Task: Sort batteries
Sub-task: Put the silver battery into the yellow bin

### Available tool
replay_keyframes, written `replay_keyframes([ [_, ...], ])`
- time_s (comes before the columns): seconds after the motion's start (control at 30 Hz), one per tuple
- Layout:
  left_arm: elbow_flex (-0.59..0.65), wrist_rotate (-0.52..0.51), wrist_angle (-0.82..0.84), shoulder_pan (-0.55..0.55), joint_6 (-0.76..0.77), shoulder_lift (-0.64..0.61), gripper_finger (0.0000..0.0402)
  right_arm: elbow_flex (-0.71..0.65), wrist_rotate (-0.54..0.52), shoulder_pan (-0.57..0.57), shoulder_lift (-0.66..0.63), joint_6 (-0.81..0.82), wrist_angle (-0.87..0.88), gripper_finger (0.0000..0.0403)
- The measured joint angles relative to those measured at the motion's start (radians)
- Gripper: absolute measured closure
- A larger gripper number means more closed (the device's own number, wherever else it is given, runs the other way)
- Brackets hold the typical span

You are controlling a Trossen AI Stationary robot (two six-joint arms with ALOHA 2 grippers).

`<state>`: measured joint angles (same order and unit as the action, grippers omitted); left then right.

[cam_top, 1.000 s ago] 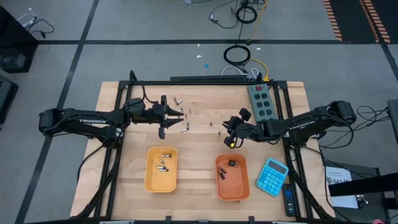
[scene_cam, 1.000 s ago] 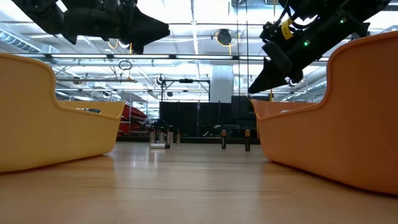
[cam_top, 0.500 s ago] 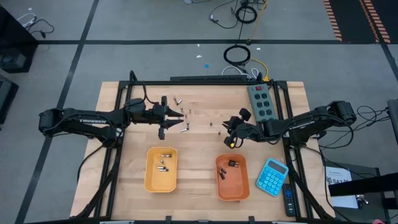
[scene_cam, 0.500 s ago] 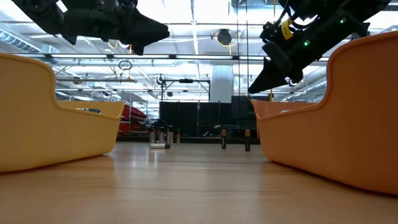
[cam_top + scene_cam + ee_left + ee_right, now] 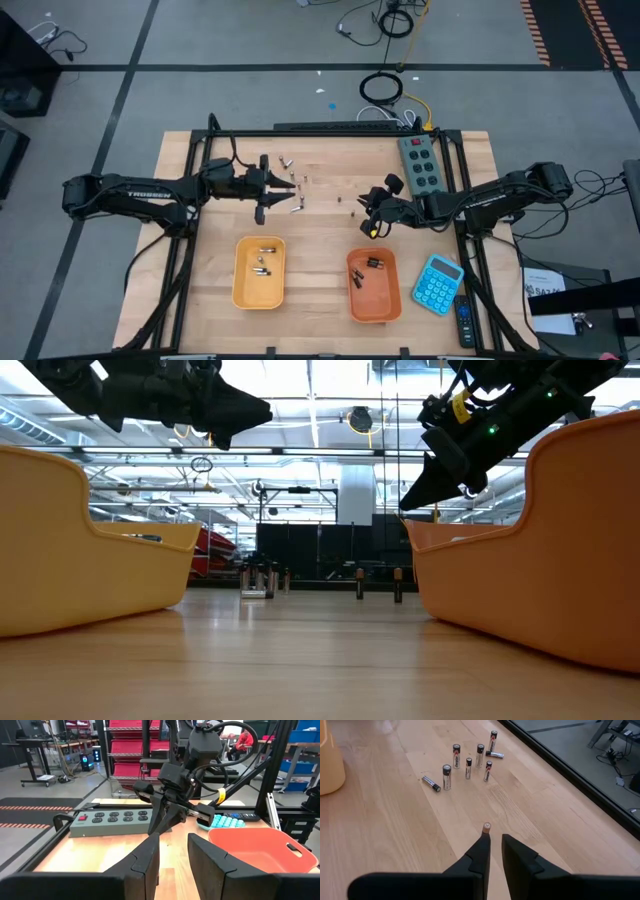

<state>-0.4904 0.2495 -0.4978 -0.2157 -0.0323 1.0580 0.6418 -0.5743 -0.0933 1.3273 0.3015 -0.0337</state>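
Loose batteries (image 5: 291,180) stand and lie on the wood at the far middle of the table; the right wrist view shows them as a cluster (image 5: 467,762). My left gripper (image 5: 288,187) hovers level above them, open, with nothing between its fingers (image 5: 173,842). My right gripper (image 5: 364,204) hangs slanted down over the table's middle, its fingers (image 5: 495,840) a narrow gap apart around nothing. One small battery (image 5: 486,826) stands just past one fingertip, which hides its lower part. The yellow tray (image 5: 240,275) and the orange tray (image 5: 352,290) each hold a few batteries.
A grey power strip (image 5: 420,163) lies at the far right and a blue calculator (image 5: 438,283) at the near right beside the orange tray. Bare wood lies between the two trays. In the low view both trays (image 5: 90,560) (image 5: 540,550) flank several standing batteries (image 5: 378,582).
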Motion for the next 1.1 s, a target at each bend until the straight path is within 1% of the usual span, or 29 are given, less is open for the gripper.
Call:
replay_keyframes([
  [0.27, 0.0, 0.0, -0.008, 0.0, -0.007, 0.0, 0.029, 0.0, 0.0, 0.0, 0.0, 0.0, 0.0, 0.0364],
  [0.5, 0.0, 0.0, 0.017, 0.0, -0.001, 0.0, 0.029, 0.0, 0.0, 0.0, 0.0, 0.0, 0.0, 0.0364],
  [0.73, 0.0, 0.0, -0.018, -0.001, -0.026, -0.004, 0.029, 0.0, 0.0, 0.0, 0.0, 0.0, 0.0, 0.0364],
  [1.0, 0.0, 0.0, -0.018, -0.001, -0.034, -0.004, 0.029, 0.0, 0.0, 0.0, 0.0, 0.0, 0.0, 0.0364],
  [1.03, 0.0, 0.0, -0.017, -0.001, -0.033, -0.004, 0.029, 0.0, -0.003, 0.0, 0.0, -0.014, -0.002, 0.0364],
  [1.1, 0.0, 0.0, -0.011, -0.001, -0.028, -0.004, 0.029, 0.0, -0.005, 0.005, 0.0, -0.098, -0.012, 0.0364],
])
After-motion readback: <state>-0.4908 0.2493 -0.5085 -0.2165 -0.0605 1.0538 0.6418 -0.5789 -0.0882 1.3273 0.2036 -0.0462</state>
